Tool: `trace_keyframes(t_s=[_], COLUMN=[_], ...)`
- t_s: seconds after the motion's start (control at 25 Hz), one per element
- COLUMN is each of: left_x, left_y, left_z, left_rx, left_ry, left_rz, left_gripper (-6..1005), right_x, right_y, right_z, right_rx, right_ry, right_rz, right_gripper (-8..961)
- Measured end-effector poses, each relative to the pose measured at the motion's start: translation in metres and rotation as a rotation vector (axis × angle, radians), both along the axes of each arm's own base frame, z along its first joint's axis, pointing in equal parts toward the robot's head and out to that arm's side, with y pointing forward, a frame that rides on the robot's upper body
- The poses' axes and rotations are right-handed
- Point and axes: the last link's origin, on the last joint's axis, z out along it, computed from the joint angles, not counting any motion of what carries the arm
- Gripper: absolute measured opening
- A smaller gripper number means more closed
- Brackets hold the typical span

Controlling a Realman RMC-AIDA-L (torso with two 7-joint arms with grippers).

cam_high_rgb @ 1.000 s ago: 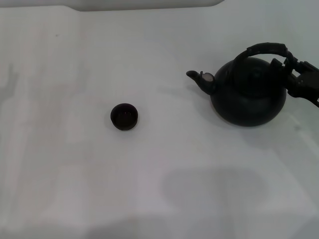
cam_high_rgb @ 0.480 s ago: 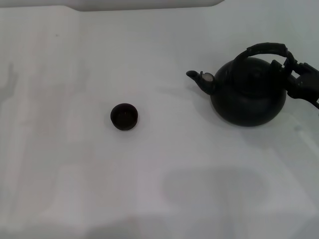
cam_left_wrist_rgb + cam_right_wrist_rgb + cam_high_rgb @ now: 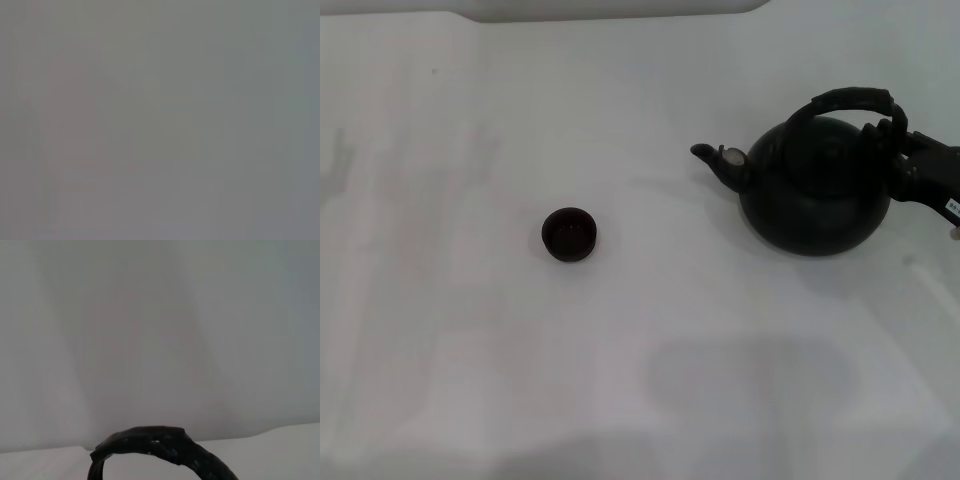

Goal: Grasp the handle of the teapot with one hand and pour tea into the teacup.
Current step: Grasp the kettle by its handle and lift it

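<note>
teapot point(image 3: 815, 190) and teacup point(image 3: 569, 234) in head view, right wrist shows only handle point(image 3: 160, 447)

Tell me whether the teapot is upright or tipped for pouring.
Upright: the teapot sits level on the table, handle arched on top, spout not lowered toward the teacup.

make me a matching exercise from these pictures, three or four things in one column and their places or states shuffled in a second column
Things:
1. teacup
2. spout
3. handle
4. right gripper

Places:
a. arches over the teapot
b. alone, left of the teapot
c. at the handle's right end
d. juts toward the teacup

Pairs: 1-b, 2-d, 3-a, 4-c
</note>
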Motion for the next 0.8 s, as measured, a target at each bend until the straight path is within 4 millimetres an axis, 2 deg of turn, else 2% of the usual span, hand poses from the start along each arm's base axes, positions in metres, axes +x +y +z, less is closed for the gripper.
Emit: trace_keyframes(t_s=[0.24, 0.8], left_x=[0.000, -0.001], left_y=[0.000, -0.001], left_z=[0.000, 0.001], left_rx=[0.000, 0.005], left_ry=[0.003, 0.001], left_rz=[0.000, 0.001], left_gripper=[878, 877], right_x=[-0.001, -0.010], right_y=[0.001, 0.014], right_z=[0.000, 0.006], right_rx=[-0.001, 0.005], right_ry=[0.001, 0.062], right_rz=[0.002, -0.001], right_gripper=[211, 209])
